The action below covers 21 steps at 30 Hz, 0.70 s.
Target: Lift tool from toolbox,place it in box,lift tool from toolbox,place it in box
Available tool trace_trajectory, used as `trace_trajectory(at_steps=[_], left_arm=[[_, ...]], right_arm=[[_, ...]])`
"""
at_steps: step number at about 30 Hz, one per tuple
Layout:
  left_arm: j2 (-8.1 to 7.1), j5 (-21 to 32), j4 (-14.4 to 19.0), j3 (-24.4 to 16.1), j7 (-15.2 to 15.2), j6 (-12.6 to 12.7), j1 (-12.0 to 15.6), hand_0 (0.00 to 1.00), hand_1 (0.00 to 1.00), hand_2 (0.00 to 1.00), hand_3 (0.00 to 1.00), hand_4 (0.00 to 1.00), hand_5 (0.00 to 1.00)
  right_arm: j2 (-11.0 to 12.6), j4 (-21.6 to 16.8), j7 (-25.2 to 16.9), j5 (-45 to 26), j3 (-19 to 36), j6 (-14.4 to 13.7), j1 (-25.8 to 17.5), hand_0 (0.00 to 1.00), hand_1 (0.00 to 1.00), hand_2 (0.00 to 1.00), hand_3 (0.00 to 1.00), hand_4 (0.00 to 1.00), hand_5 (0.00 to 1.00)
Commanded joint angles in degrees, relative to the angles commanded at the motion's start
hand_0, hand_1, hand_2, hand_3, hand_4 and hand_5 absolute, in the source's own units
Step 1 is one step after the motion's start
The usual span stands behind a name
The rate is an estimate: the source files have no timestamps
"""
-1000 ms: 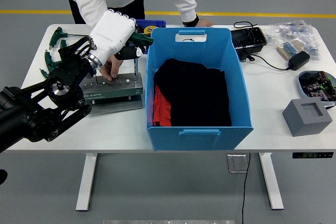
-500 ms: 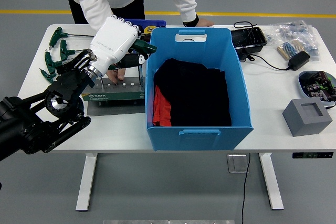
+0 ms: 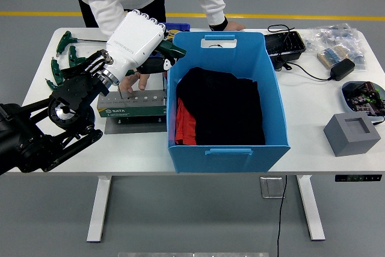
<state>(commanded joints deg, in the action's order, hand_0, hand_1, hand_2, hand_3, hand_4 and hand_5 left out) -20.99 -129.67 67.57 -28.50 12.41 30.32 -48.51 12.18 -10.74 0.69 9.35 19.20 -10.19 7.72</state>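
While clamped on green-handled tool [image 3: 170,52] | left robot hand [image 3: 139,39] | above toolbox [image 3: 132,103]

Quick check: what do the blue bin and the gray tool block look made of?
The blue bin looks like thin plastic sheet: matte, flat folded walls, molded handle slots. The gray tool block looks like metal: dull gray, with a row of drilled holes, though painted plastic is possible.
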Motion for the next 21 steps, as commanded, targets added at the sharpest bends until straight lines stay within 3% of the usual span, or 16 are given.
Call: trace_trajectory(at_steps=[10,21], left_arm=[[-1.44,0.3,4.2,-0.7,0.2,-2.3,-3.2,0.228,0.054,0.064,0.058,0.608,0.455],[-3.25,0.3,5.4,-1.8,-0.7,-4.0,-7.9,0.228,0.053,0.064,0.058,0.603,0.443]], right_arm=[[0.0,0.0,0.0,0.1,0.1,0.0,-0.2,0.682,0.667,0.723,0.571,0.773,0.697],[0.2,0.0,-0.2,-0.9,-0.5,0.1,0.2,0.683,0.665,0.723,0.570,0.772,0.697]])
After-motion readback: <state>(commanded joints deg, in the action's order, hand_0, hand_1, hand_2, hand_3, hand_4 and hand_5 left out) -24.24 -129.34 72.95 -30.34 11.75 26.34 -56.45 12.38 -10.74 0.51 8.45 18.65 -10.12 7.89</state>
